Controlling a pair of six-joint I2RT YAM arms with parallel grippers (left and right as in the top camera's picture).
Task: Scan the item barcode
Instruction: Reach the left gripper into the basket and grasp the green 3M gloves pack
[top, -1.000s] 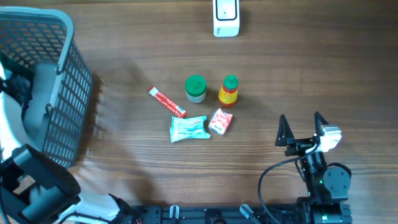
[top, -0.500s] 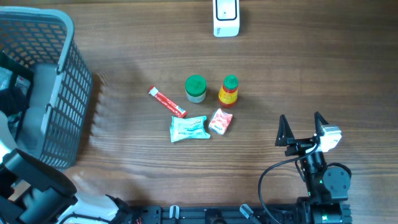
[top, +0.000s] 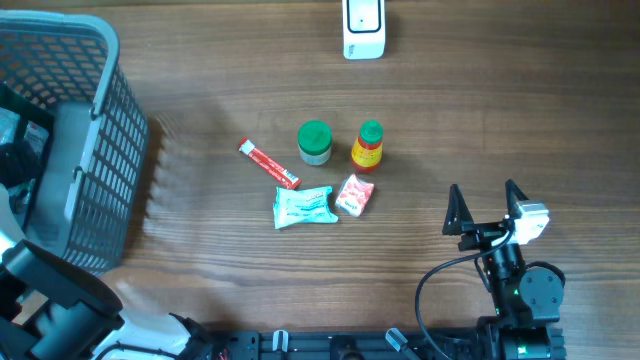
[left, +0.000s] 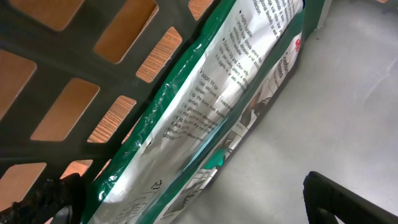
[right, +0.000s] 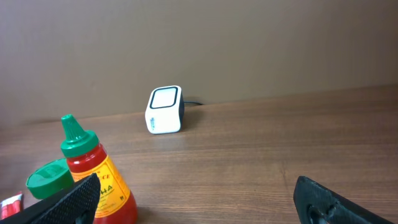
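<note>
My left gripper (left: 189, 193) is open inside the grey mesh basket (top: 110, 150). Its fingers (left: 348, 202) straddle the lower end of a green and white printed pouch (left: 211, 112) that leans against the basket wall. No barcode shows on the pouch. The white scanner (top: 363, 30) stands at the table's far edge and also shows as the scanner (right: 165, 110) in the right wrist view. My right gripper (top: 487, 208) hovers open over the table at the front right, with nothing between its fingers (right: 336, 202).
Mid-table lie a red stick (top: 268, 164), a green-lidded jar (top: 315, 142), a red sauce bottle (top: 368, 146), a teal packet (top: 303, 206) and a pink packet (top: 354, 194). A grey surface (left: 336, 106) lies beside the pouch in the basket.
My left arm has shifted slightly inside the basket. The right arm and the table items have not moved.
</note>
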